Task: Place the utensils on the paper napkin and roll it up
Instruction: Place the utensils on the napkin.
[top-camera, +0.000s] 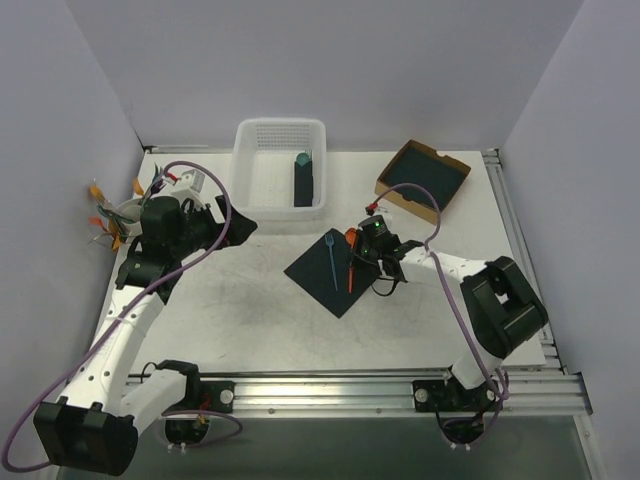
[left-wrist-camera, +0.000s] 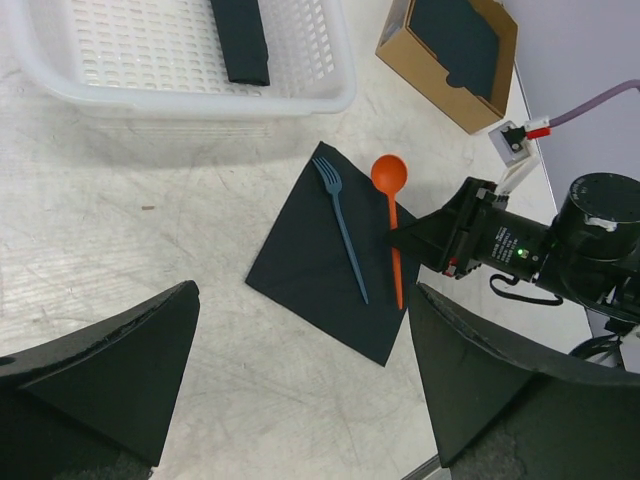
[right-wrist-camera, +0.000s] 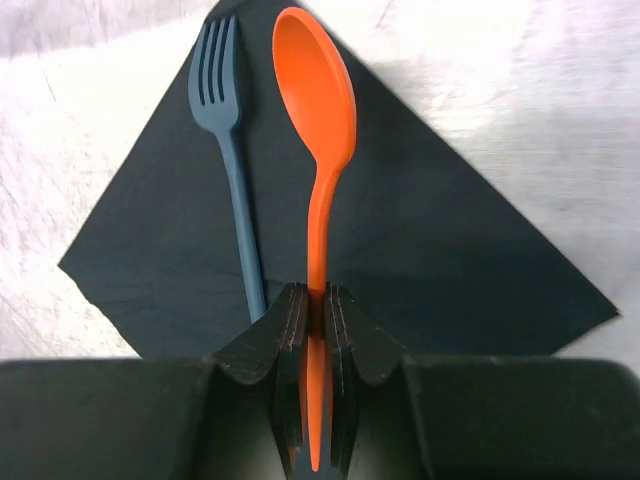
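Lower centre of the right wrist view: right gripper (right-wrist-camera: 315, 300), fingers pinched shut on the thin handle of the orange spoon (right-wrist-camera: 316, 130), its bowl toward the top of the frame, over the middle of the paper napkin (right-wrist-camera: 440, 250) — resting or just above, hard to tell. Just left of it, near parallel, a slim teal-blue fork (right-wrist-camera: 235, 170) flat on the paper. Centre left of the top view: left gripper (top-camera: 235, 228), fingers spread wide, holding nothing, well apart from the napkin. Napkin a matte, near-black square, set as a diamond on the scuffed pale surface (right-wrist-camera: 560, 120). Likely trouble — smooth, glossy plastic sliding askew on release, or light paper dragged and creased by the fingers. Farther back, a white perforated plastic basket (top-camera: 240, 150) with a dark roll (top-camera: 303, 185), and an open cardboard box (top-camera: 405, 200) of dark sheets (top-camera: 430, 172).
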